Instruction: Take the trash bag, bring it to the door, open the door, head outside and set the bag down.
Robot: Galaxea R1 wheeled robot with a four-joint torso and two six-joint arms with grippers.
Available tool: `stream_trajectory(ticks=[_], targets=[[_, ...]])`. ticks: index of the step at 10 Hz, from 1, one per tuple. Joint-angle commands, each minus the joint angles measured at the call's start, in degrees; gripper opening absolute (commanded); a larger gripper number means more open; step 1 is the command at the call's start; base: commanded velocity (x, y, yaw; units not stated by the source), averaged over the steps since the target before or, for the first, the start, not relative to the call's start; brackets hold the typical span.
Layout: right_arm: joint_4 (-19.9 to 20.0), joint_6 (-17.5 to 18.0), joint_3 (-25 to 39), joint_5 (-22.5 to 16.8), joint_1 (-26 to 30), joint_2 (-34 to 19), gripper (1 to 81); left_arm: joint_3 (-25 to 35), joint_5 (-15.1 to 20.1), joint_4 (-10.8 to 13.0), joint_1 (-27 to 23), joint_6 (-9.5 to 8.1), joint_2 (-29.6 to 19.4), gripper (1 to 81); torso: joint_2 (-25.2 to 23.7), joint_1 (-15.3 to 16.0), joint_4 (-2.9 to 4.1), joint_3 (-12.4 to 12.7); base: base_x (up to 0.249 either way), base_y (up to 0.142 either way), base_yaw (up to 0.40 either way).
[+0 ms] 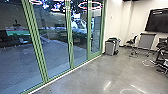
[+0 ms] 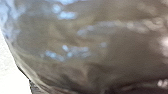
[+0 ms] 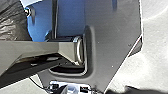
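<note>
- Polished floor (image 1: 100, 75) runs along the inner side of the glass wall (image 1: 55, 50), with dark paving (image 1: 15, 60) beyond it. Past its far end stand a bin (image 1: 109, 47) and a cart (image 1: 147, 41), with a screen (image 1: 157, 21) above.
- From my station I judge the pick-up done and the carry under way: the bag (image 2: 75, 45) is up close at the left wrist, and dark crinkled plastic also shows near the robot's base (image 3: 110, 37) in the right wrist view.
- I place the bag with the robot, on the room side of the glass wall. Its exact distance from the glass I can't read.
- What looks like the door (image 1: 96, 53), at the glass wall's far end, appears shut. Opening it, going through to the paved side and putting the bag down are all left to do.
- Which way the bag points I can't say for sure, as I see neither its mouth nor its base. I see creased, bulging plastic, and I can't settle its long axis; my guess is that it hangs mouth up.
- How far open the left gripper is, I can't tell; I suspect it carries the bag, but the grip is hidden. For the right gripper, I can't tell its opening or any hold.
</note>
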Motion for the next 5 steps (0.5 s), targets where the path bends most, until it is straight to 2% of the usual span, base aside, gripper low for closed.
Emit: stream_trajectory(ticks=[1, 5], targets=[[-0.17, -0.3, 0.12, -3.84, 3.02, -0.28, 81.1, -0.11, 4.53, -0.15, -3.47, 0.41, -0.25, 1.0, 0.0, 0.0, 0.0, 0.0, 0.158, -0.061, 0.0], [-0.17, -0.22, 0.12, -3.84, 2.85, -0.28, 81.1, -0.11, 4.61, -0.15, -3.47, 0.41, -0.25, 1.0, 0.0, 0.0, 0.0, 0.0, 0.161, -0.061, 0.0]])
